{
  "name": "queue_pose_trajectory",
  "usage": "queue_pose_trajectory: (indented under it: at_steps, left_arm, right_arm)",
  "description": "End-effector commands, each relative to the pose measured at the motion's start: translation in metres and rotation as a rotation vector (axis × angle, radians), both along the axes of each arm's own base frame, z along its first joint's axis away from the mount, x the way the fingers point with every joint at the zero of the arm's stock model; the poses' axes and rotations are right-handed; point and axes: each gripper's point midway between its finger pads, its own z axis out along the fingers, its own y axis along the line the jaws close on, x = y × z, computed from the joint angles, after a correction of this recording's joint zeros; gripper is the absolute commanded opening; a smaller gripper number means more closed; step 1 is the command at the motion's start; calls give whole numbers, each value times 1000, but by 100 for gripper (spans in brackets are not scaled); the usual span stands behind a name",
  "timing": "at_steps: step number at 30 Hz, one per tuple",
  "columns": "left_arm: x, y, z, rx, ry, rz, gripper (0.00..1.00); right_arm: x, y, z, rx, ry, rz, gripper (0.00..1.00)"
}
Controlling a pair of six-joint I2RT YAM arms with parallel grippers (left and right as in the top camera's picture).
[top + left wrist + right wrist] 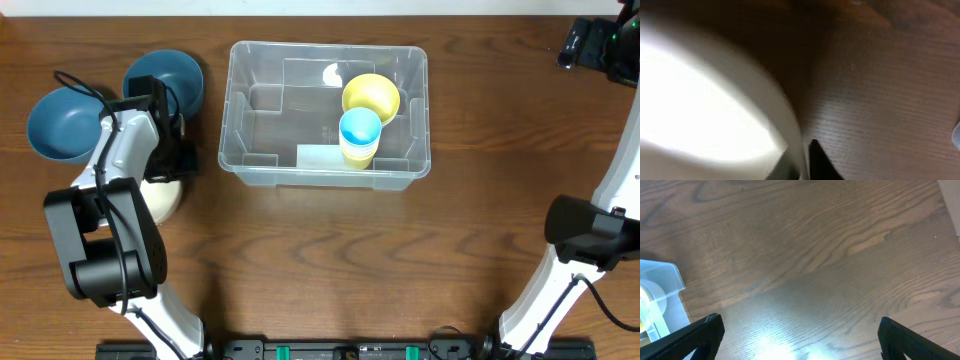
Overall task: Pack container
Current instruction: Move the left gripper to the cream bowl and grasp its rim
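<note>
Already packed: a yellow bowl [371,96] and a blue cup [360,130] stacked on a yellow cup sit inside the clear container [330,178], mid-surface.
Left to pack: blue bowl [60,125], second blue bowl [165,78] and cream bowl [700,110], all left of the container.
Left tool [799,167]: pinching the cream bowl's rim.
Right tool [800,340]: spread, empty, over bare wood.
Surface [330,260]: brown wood grain; room unseen.
</note>
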Motion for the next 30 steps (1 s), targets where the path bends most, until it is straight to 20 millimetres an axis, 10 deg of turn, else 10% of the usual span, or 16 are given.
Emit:
queue_pose_trajectory:
  at_steps: [1,7,15,22,30]
  left_arm:
    - [3,0,-1,-5,-6,-3,6]
    - [1,0,13,-6,-18,56,6]
    - [-24,-11,79,-33,-61,68,6]
    - [-42,-31,164,-32,-305,4,6]
    - [-11,-108,273,-41,-820,-379,6]
  right_arm:
    - [-5,-3,14,-18,-30,2,99]
    - [-5,-3,14,-18,-30,2,99]
    - [-5,-3,14,-18,-30,2,99]
    - [-5,-3,14,-18,-30,2,99]
    - [-5,-3,14,-18,-30,2,99]
